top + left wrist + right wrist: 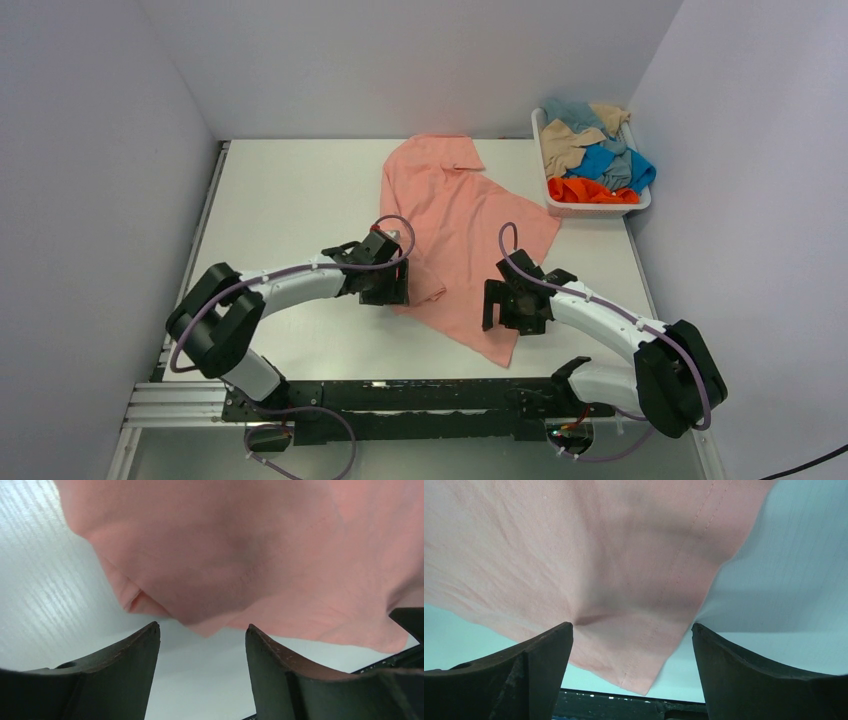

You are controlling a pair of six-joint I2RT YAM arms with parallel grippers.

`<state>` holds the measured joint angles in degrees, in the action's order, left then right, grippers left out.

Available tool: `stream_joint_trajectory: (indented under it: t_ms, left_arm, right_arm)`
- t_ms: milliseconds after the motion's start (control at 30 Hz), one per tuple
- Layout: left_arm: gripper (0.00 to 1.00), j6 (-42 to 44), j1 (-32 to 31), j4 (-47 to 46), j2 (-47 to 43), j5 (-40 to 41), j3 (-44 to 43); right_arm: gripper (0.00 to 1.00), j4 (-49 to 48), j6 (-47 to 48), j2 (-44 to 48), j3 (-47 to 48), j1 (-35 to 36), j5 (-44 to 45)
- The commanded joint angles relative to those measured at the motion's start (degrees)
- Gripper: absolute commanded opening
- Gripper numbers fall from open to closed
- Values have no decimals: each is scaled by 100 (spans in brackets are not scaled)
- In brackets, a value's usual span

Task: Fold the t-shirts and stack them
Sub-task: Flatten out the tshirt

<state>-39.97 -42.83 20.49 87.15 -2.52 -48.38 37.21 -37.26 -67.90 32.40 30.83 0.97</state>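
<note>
A salmon pink t-shirt [455, 220] lies spread and rumpled on the white table, running from the back centre down to the near edge. My left gripper [386, 288] is open over its left edge; in the left wrist view [202, 630] a folded corner of the pink cloth [250, 555] lies just beyond the fingertips. My right gripper [512, 310] is open over the shirt's near right corner; in the right wrist view [631, 630] the hemmed corner [644, 665] lies between the fingers, untouched. Orange, bright blue, tan and grey-blue t-shirts [595, 160] are piled in the basket.
A white plastic basket [548, 195] stands at the back right corner of the table. White walls close in the left, back and right sides. The arms' black base rail [400, 395] runs along the near edge.
</note>
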Motion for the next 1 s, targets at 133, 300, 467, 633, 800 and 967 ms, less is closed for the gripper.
stream_joint_trajectory:
  t_ms: [133, 300, 467, 633, 800, 967]
  left_arm:
    - [63, -91, -150, 239, 698, 76, -648]
    - [56, -82, -270, 596, 844, 235, -906]
    - [51, -85, -325, 849, 1108, 477, -1145]
    - [35, -119, -404, 1074, 1129, 666, -1292]
    - [24, -202, -405, 1322, 953, 884, -1339]
    - [25, -212, -385, 1637, 767, 1139, -1428]
  right_arm:
    - [91, -294, -51, -26, -207, -15, -46]
    - [91, -332, -104, 7, -295, -17, -62]
    - [91, -327, -131, 20, -331, -11, -21]
    - [91, -321, -133, -5, -357, -16, 7]
    - [91, -301, -141, -37, -394, -15, 47]
    - [90, -215, -159, -78, -382, -17, 172]
